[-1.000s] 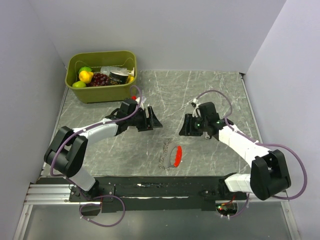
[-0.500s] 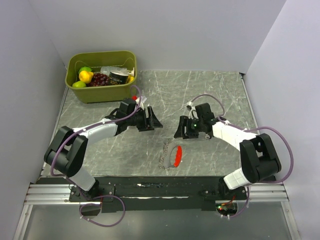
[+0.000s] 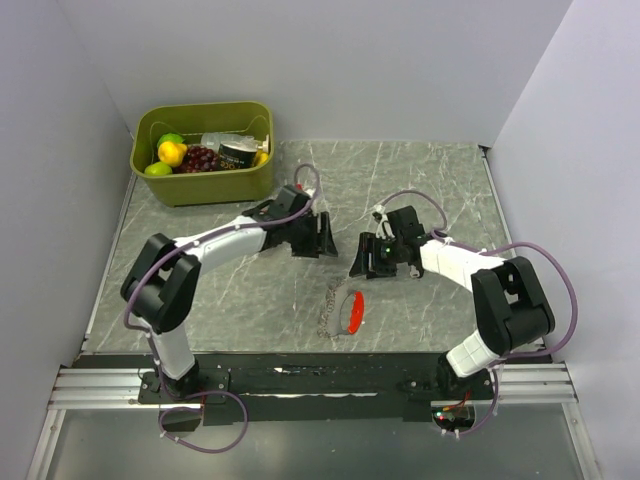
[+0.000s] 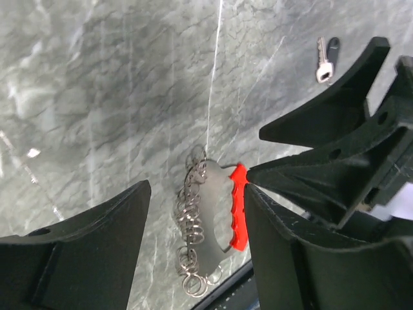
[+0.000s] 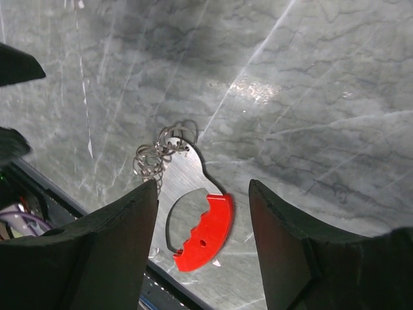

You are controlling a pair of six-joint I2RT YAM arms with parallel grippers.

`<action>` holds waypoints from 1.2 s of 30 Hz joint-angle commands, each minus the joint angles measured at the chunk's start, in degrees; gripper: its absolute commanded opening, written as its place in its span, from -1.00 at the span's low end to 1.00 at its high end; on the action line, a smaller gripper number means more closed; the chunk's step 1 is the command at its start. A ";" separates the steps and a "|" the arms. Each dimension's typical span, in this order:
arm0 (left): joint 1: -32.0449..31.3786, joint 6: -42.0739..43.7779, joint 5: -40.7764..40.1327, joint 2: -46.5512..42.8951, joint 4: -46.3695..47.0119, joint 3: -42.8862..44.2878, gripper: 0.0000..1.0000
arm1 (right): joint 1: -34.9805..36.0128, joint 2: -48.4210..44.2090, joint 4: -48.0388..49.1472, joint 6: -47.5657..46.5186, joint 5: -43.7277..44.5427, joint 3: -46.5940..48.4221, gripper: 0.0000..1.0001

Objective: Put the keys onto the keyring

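**Both claws wide, keyring flat on the table between them**

Top view, upper left: olive-green plastic bin [image 3: 203, 190], toy fruit inside, set on the grey marbled table [image 3: 420, 180].

Centre left: black left gripper [image 3: 322, 240], pointing toward frame centre. Its wrist view shows the two black fingers [image 4: 84, 252] spread wide, nothing held.

Lower centre: silvery metal keyring [image 3: 345, 312] with a tangle of chain rings and a curved bright-red fob. It lies flat on the table, below and between the two grippers, touched by neither. In the left wrist view the keyring [image 4: 213, 226] sits in the gap between the fingers, red edge toward the right-hand one.

Centre right: black right gripper [image 3: 362, 258], facing the left one, near but apart. Its fingers [image 5: 290, 258] also stand wide, empty. In its view the keyring [image 5: 187, 219] lies lower middle, rings upper left, fob lower right.

Left wrist view, upper right: small silver key [image 4: 324, 61] with a dark piece beside it, on the table, well apart from the keyring.
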 commanded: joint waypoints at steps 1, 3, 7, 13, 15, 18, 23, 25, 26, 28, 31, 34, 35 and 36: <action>-3.87 2.58 -8.07 3.35 -8.21 6.45 0.30 | -0.89 -2.62 -0.02 1.81 2.47 1.01 0.31; -5.10 2.76 -8.96 5.11 -9.18 8.13 0.28 | -1.86 -3.06 0.24 2.08 1.94 0.48 0.31; -6.07 2.41 -8.44 6.70 -8.14 8.05 0.18 | -3.62 -4.29 0.59 2.87 1.24 -1.36 0.31; -7.56 1.62 -6.33 9.07 -6.55 7.69 0.07 | -5.11 -5.34 -0.02 2.08 0.97 -2.60 0.30; -8.09 1.44 -6.59 10.30 -6.29 8.13 0.06 | -5.20 -5.34 -0.02 1.90 0.88 -2.86 0.30; -8.36 0.91 -6.42 11.88 -5.67 8.22 0.03 | -5.20 -4.73 0.24 1.82 0.18 -3.04 0.29; -8.53 0.56 -5.37 12.94 -4.18 7.69 -0.19 | -5.29 -4.73 0.24 1.55 -0.35 -3.30 0.29; -8.62 0.65 -5.54 12.85 -3.56 7.34 -0.35 | -5.20 -4.64 -0.02 1.29 -0.35 -3.21 0.29; -8.62 0.82 -5.62 12.76 -3.39 7.08 -0.43 | -5.29 -4.64 0.06 1.11 -0.70 -3.21 0.29; -8.62 1.35 -5.54 12.41 -2.77 6.64 -0.67 | -5.29 -4.73 0.15 0.85 -0.87 -3.21 0.28; -8.62 2.31 -4.57 11.36 -0.67 5.24 -0.96 | -5.20 -4.82 0.94 0.24 -2.10 -3.56 0.29; -8.62 3.80 -2.55 10.48 1.18 3.39 -0.98 | -5.29 -4.90 2.34 -0.64 -4.56 -3.65 0.29; -8.62 4.07 -2.38 10.04 1.44 3.04 -0.98 | -5.29 -4.99 2.70 -0.73 -5.09 -3.74 0.30; -8.62 4.34 -2.29 9.86 1.62 2.69 -0.98 | -5.29 -5.17 2.96 -0.99 -5.70 -3.74 0.30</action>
